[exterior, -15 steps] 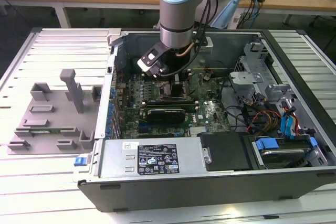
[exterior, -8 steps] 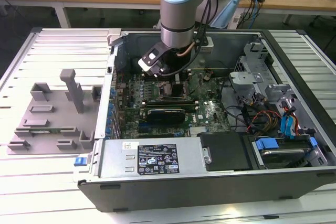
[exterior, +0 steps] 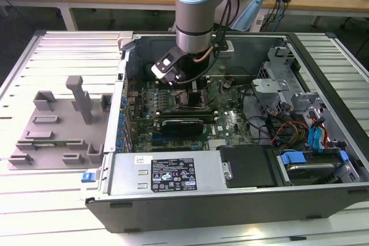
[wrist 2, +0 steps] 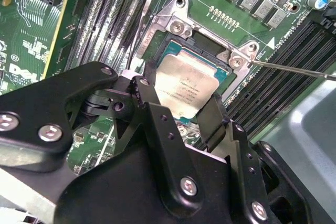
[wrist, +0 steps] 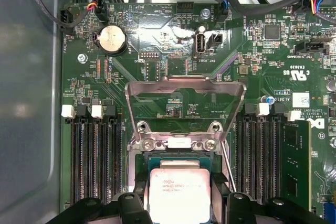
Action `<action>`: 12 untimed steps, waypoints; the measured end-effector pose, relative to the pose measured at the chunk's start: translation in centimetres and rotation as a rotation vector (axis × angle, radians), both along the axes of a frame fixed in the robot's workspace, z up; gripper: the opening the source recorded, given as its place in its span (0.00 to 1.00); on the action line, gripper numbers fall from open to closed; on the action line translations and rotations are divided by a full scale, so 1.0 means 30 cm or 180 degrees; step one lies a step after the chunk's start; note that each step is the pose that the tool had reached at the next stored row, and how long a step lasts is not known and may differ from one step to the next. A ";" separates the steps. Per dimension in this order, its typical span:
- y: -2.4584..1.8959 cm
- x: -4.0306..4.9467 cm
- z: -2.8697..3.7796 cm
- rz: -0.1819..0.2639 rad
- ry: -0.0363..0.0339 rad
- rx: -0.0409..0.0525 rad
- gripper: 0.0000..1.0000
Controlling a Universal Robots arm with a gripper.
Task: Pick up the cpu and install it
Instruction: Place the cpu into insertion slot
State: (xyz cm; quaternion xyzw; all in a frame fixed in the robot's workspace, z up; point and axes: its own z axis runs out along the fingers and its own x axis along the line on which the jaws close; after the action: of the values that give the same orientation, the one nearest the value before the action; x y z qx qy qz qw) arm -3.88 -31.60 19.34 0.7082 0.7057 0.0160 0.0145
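Observation:
The cpu (wrist 2: 188, 85) is a silvery square chip between my two black fingers (wrist 2: 148, 100), right over the metal-framed socket (wrist 2: 176, 24) of the green board. In the first wrist view the cpu (wrist: 180, 195) sits just inside the socket's frame (wrist: 178, 144), with the hinged load plate (wrist: 186, 88) swung open beyond it. My gripper (wrist 2: 181, 104) is shut on the chip's two opposite edges. In the exterior view the gripper (exterior: 183, 87) reaches down into the open computer case over the socket (exterior: 191, 101). I cannot tell whether the chip rests fully in the socket.
Black memory slots (wrist: 97, 156) flank the socket on both sides. A thin metal lever (wrist 2: 294, 70) sticks out beside the frame. The grey holder block (exterior: 57, 122) stands outside the case at the exterior view's left. Drive cages and cables (exterior: 300, 119) fill the case's right.

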 end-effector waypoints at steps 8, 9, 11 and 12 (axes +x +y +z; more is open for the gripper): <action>0.000 0.001 -0.001 0.0036 0.0000 -0.0001 0.55; -0.001 0.001 -0.001 0.0036 0.0001 -0.0002 0.55; -0.001 0.001 -0.002 0.0036 0.0001 -0.0002 0.55; -0.001 0.001 -0.002 0.0036 0.0001 -0.0002 0.55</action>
State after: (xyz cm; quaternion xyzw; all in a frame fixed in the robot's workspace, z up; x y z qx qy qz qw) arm -3.85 -31.63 19.29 0.7041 0.7097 0.0157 0.0145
